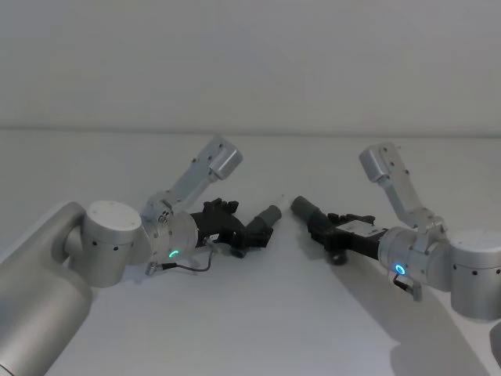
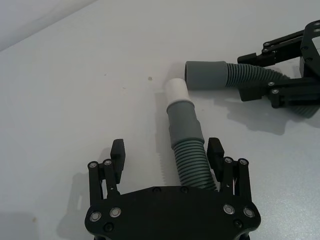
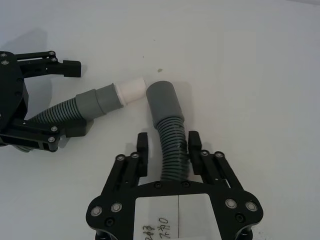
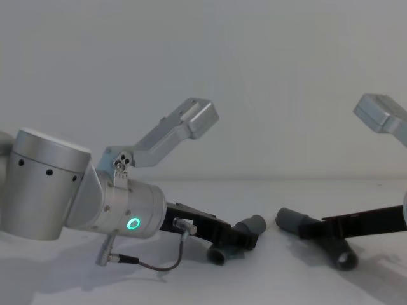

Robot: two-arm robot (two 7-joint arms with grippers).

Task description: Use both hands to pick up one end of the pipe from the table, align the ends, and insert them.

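Head view: the left gripper [image 1: 246,231] and the right gripper [image 1: 325,227] sit low over the white table [image 1: 258,313], pointing at each other.

Left wrist view: the left gripper's jaws stand wide. The shorter hose piece [image 2: 187,145] runs out between them, against one finger [image 2: 216,152] and clear of the other. Ahead, its white tip [image 2: 176,90] lies just beside the mouth of the socket cuff [image 2: 207,75], at an angle and not inserted.

Right wrist view: the right gripper's jaws are narrower, partly open around the longer hose piece [image 3: 170,125], with a sliver of gap on one side.

Chest view: the two cuffs face each other, slightly apart, between the grippers.
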